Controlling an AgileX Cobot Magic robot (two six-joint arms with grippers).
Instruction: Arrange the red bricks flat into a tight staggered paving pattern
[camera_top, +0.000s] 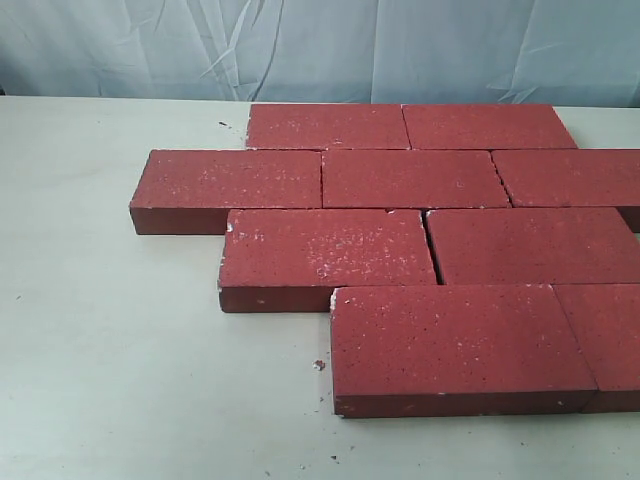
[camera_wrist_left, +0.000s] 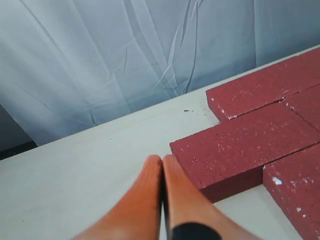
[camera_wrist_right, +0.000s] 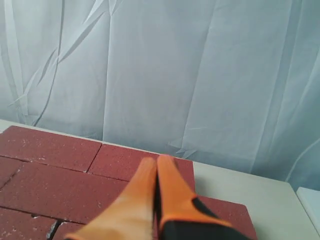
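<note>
Several red bricks (camera_top: 410, 178) lie flat in four staggered rows on the white table (camera_top: 110, 340), filling the middle and right of the exterior view; the front brick (camera_top: 455, 340) is nearest. Neither gripper shows in that view. In the left wrist view my left gripper (camera_wrist_left: 162, 159) is shut with nothing held, its orange fingers (camera_wrist_left: 140, 200) pressed together beside the end of a red brick (camera_wrist_left: 245, 145). In the right wrist view my right gripper (camera_wrist_right: 156, 161) is also shut and empty, raised over the back bricks (camera_wrist_right: 55, 185).
A pale blue cloth backdrop (camera_top: 320, 45) hangs behind the table. Small crumbs (camera_top: 319, 365) lie on the table near the front brick. Bare table surface stretches left of the bricks. The rightmost bricks run past the exterior view's right edge.
</note>
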